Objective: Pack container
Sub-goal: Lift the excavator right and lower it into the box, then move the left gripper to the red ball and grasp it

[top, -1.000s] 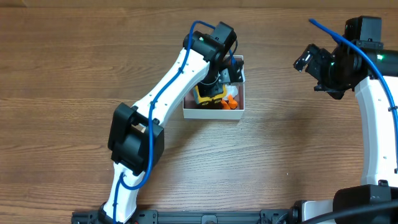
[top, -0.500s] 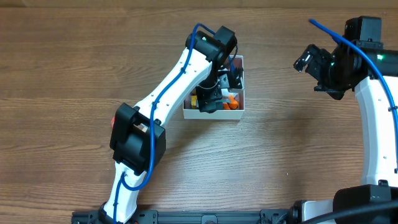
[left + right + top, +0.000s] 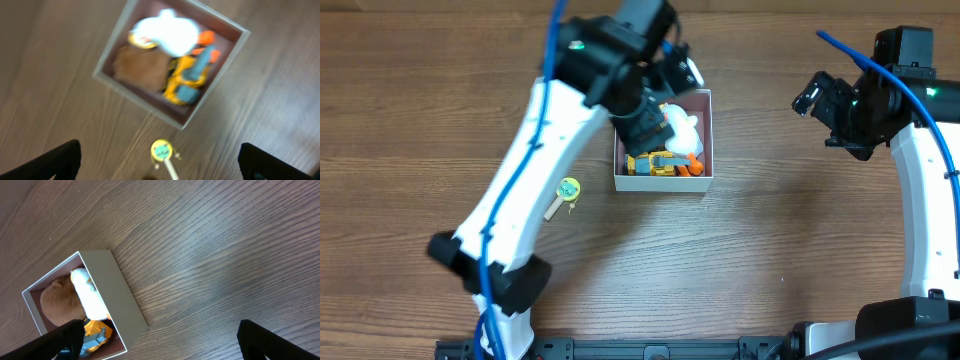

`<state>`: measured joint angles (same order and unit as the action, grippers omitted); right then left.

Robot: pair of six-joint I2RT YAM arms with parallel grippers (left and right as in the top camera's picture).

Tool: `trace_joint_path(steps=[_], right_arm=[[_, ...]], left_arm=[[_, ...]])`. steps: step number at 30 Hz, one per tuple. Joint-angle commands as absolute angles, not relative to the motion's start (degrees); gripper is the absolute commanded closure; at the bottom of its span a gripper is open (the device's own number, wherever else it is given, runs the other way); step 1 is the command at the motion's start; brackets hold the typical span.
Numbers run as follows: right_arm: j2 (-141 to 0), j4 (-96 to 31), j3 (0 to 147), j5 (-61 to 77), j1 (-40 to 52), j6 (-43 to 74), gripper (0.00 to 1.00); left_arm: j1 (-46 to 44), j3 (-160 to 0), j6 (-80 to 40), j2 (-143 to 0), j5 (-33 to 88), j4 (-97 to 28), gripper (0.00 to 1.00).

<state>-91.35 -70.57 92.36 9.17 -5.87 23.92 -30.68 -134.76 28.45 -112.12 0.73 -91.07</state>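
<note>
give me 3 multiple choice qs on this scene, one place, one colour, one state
1. Inside, the box is: A green B blue C pink-mauve
2. The yellow disc toy is: A in the box B on the table C in a gripper
3. The right gripper is: A open, empty B shut on a toy C in the box
Key: 1 C, mauve inner walls show; 2 B, it lies on wood outside the box; 3 A, fingers spread, only table between.
</note>
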Motion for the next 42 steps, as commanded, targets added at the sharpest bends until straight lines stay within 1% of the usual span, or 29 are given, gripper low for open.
trace_joint_path(steps=[1, 2, 3, 4, 5, 6, 8, 12, 14, 18, 20, 22, 25, 26, 27, 29, 32, 42], right_arm=[[-90.76, -70.48, 93.76, 9.08, -5.82, 23.53, 0.00], [-90.76, -70.48, 93.76, 9.08, -5.80, 23.53, 0.00], [-90.76, -70.50, 93.76, 9.06, -5.82, 23.53, 0.00], [-90.76, -70.52, 93.76, 9.06, -5.82, 23.53, 0.00], [-90.76, -70.59, 93.76, 9.08, -5.82, 23.53, 0.00], [-90.76, -70.61, 93.76, 9.06, -5.82, 23.53, 0.00], [-90.76, -70.63, 93.76, 9.08, -5.80, 23.53, 0.00], [-90.76, -70.65, 93.76, 9.06, -5.80, 23.53, 0.00], [-90.76, -70.72, 93.76, 9.06, -5.82, 23.53, 0.00], [-90.76, -71.24, 93.76, 9.08, -5.80, 23.55, 0.00], [-90.76, -71.57, 93.76, 9.08, -5.80, 23.53, 0.00], [-90.76, -71.88, 93.76, 9.06, -5.80, 23.53, 0.00], [-90.76, -72.18, 93.76, 9.08, -5.82, 23.53, 0.00], [-90.76, -72.55, 93.76, 9.06, -5.80, 23.53, 0.00], [-90.76, -72.71, 93.76, 9.06, -5.80, 23.53, 0.00], [-90.76, -73.12, 93.76, 9.06, -5.82, 23.53, 0.00], [-90.76, -73.95, 93.76, 9.06, -5.80, 23.53, 0.00], [-90.76, -74.96, 93.76, 9.04, -5.80, 23.53, 0.00]], left_arm=[[-24.56, -135.87, 14.76, -110.04, -7.11, -91.61, 0.16], [-23.18, -135.79, 12.25, -110.10, -6.98, -92.03, 0.21], [-21.32, -135.48, 8.38, -110.30, -6.48, -92.88, 0.23], [-17.17, -133.71, 1.10, -110.69, -5.63, -95.81, 0.26], [-15.18, -132.46, -1.72, -111.04, -5.34, -96.82, 0.28], [-12.97, -129.64, -3.99, -111.09, -3.31, -96.82, 0.27], [-10.17, -124.79, -4.08, -111.13, -0.58, -96.79, 0.25], [-6.20, -115.18, -2.74, -111.11, -0.14, -95.90, 0.30], [-4.97, -112.64, -2.13, -110.76, -0.01, -96.84, 0.36], [-4.43, -108.09, -3.14, -103.72, 1.98, -96.84, 0.37], [-4.43, -104.73, -4.99, -98.13, 1.28, -96.53, 0.35], [-4.40, -99.61, -8.62, -91.48, -1.69, -93.76, 0.30], [-4.40, -87.02, -13.43, -81.52, -5.50, -84.95, 0.09], [-4.40, -79.09, -13.50, -77.52, -5.45, -79.00, 0.06], [-4.40, -75.53, -13.43, -76.31, -5.43, -76.31, 0.05], [-4.38, -69.23, -13.56, -75.64, -5.15, -71.53, 0.05], [-3.88, -63.86, -14.52, -77.89, -4.40, -65.41, 0.06], [-0.08, -62.65, -15.31, -91.50, -4.14, -56.95, 0.10]])
